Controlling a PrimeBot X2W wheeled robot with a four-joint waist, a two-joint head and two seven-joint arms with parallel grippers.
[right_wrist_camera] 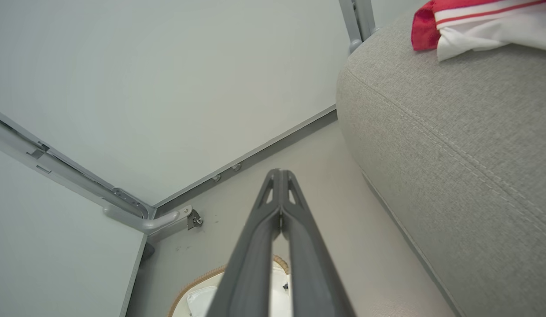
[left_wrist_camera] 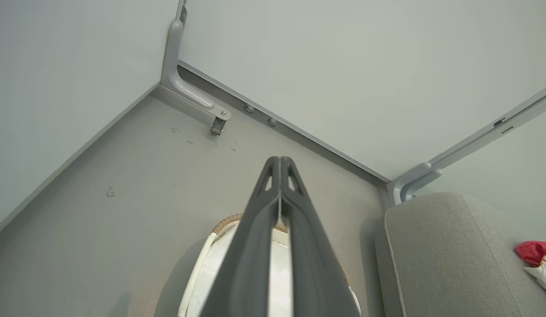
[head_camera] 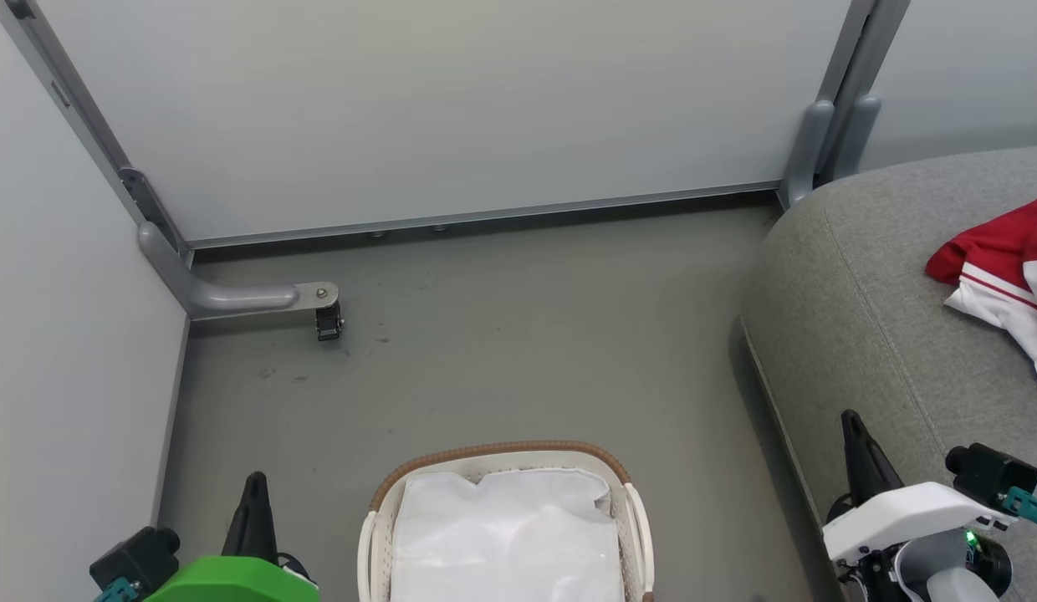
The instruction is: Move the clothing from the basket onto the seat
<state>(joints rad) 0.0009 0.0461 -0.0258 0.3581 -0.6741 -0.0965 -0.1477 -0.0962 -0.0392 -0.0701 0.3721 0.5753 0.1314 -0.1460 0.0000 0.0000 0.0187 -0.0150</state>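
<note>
The white perforated basket (head_camera: 635, 518) with its brown woven rim stands on the floor at the bottom centre, showing just its white liner inside. Red and white clothing (head_camera: 999, 272) lies on the grey seat (head_camera: 861, 318) at the right. My left gripper (head_camera: 255, 485) is shut at the lower left, beside the basket, holding nothing. My right gripper (head_camera: 851, 422) is shut at the lower right, over the seat's front edge, also with nothing in it. In the left wrist view the shut left gripper (left_wrist_camera: 280, 159) points over the basket (left_wrist_camera: 198, 268). The right gripper (right_wrist_camera: 279, 172) points at the floor beside the seat (right_wrist_camera: 453, 145), with the clothing (right_wrist_camera: 471, 22) at top right.
Pale partition walls (head_camera: 452, 109) close off the back and left. A grey metal foot with a caster (head_camera: 322, 313) juts onto the floor at the left corner. Another post foot (head_camera: 807, 155) stands by the seat's back corner. Open grey floor (head_camera: 527, 334) lies between basket and wall.
</note>
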